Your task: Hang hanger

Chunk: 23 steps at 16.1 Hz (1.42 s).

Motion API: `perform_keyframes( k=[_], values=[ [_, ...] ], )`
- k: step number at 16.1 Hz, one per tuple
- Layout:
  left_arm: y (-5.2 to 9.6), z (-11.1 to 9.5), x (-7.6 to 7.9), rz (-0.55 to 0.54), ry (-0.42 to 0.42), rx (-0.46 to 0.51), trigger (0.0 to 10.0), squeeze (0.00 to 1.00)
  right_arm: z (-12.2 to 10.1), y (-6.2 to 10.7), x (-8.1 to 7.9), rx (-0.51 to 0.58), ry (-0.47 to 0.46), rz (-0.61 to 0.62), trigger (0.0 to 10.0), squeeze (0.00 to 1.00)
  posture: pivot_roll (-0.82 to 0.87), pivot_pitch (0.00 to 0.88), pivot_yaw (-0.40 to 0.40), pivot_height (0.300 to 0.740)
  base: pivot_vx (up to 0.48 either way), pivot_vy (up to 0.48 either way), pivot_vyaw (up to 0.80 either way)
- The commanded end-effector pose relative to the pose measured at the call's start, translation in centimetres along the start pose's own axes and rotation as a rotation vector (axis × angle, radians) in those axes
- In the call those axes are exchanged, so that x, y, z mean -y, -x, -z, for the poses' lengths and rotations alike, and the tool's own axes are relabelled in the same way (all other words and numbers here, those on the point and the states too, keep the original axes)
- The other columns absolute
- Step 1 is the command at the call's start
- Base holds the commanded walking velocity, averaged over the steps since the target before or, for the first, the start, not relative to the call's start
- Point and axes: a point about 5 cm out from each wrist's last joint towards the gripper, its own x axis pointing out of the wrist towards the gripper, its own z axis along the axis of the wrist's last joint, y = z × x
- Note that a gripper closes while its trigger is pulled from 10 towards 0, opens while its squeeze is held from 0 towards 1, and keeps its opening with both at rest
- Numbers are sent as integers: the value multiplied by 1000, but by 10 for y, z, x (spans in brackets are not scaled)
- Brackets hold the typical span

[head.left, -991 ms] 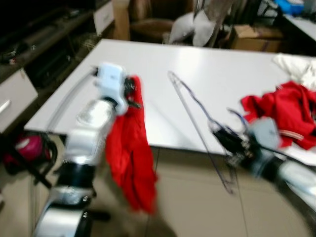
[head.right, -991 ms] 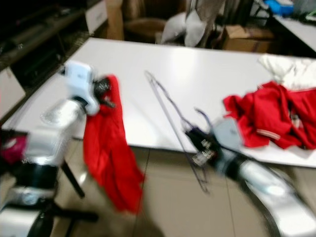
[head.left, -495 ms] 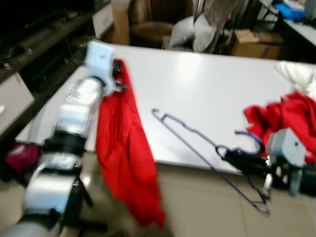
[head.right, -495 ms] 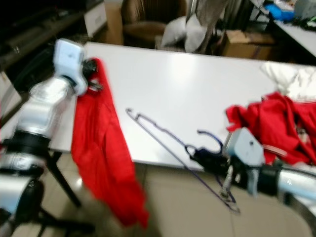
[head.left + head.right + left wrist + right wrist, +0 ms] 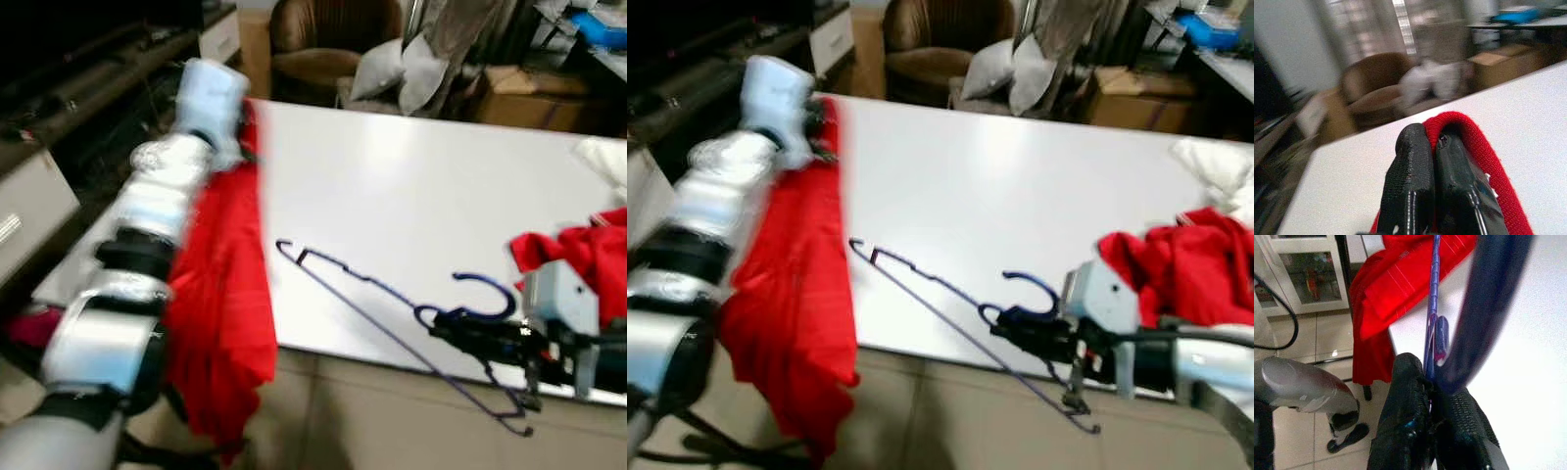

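The right claw (image 5: 1004, 323) is pinching the blue wire hanger (image 5: 955, 318) at its neck over the counter's (image 5: 1019, 186) near edge, the hanger's frame reaching out past that edge. The left claw (image 5: 1432, 147) is clamping a red garment (image 5: 225, 313), which is hanging off the counter's near edge, at its left end. More red clothing (image 5: 1181, 269) is lying at the right edge.

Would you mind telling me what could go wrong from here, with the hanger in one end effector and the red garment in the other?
1. The right end effector pinches the hanger only at its neck, so the long wire frame may swing or twist.
2. The red garment hangs from the left end effector by an edge, past the table edge; it could slip.
3. The hanger's hook points toward the red clothes pile and might snag it.
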Motion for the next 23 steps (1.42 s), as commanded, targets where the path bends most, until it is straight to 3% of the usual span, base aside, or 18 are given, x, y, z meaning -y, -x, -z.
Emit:
perform_keyframes(
  k=[1,3,6,9,10,11,13,14,16,17,18,19,20,21,23],
  values=[
    [0,-24,-7,8,-32,84,10000,0,-4,-5,0,4,24,-16,10000,0,-58,0,20,740,330,0,0],
    [-2,-34,3,72,13,122,10000,0,-3,-16,4,1,41,-25,10000,0,-56,0,22,740,311,0,0],
    [8,-46,24,255,58,154,10000,0,-1,-40,30,11,51,107,10000,0,-51,0,23,740,0,0,0],
    [19,-50,27,304,87,166,10000,0,-4,-57,42,33,49,135,10000,0,-51,0,23,740,0,0,0],
    [26,-57,24,321,101,179,10000,0,-7,-68,56,43,69,159,10000,0,-37,0,19,740,0,0,0],
    [34,-66,23,352,140,216,10000,0,-15,-83,80,58,101,211,10000,0,-32,0,14,740,0,0,0],
    [39,-76,24,371,190,259,10000,0,-27,-93,107,62,151,279,10000,0,-26,0,6,740,0,0,0],
    [40,-78,24,369,207,268,10000,0,-31,-94,114,63,169,296,10000,0,-23,0,-1,740,0,0,0],
    [43,-99,11,281,234,424,10000,0,-67,-86,157,99,276,479,10000,0,-12,0,-20,740,0,0,0],
    [43,-109,2,203,232,496,10000,0,-92,-74,174,172,319,615,10000,0,-10,0,-28,740,0,0,0],
    [43,-114,-1,175,247,523,10000,0,-103,-69,180,211,340,672,10000,0,-9,0,-30,740,0,0,0],
    [47,-126,-7,144,294,600,10000,0,-125,-53,190,318,352,780,10000,0,-5,0,-44,740,0,0,0],
    [46,-129,-7,126,281,612,10000,0,-136,-42,194,391,344,834,10000,0,-3,0,-46,740,0,0,0],
    [40,-118,-1,102,228,559,10000,0,-132,-41,193,393,378,838,10000,0,-7,0,-44,740,0,0,0],
    [32,-90,13,84,229,480,10000,0,-114,-47,184,369,446,827,10000,0,-16,5,-31,740,0,0,0]
  ],
)
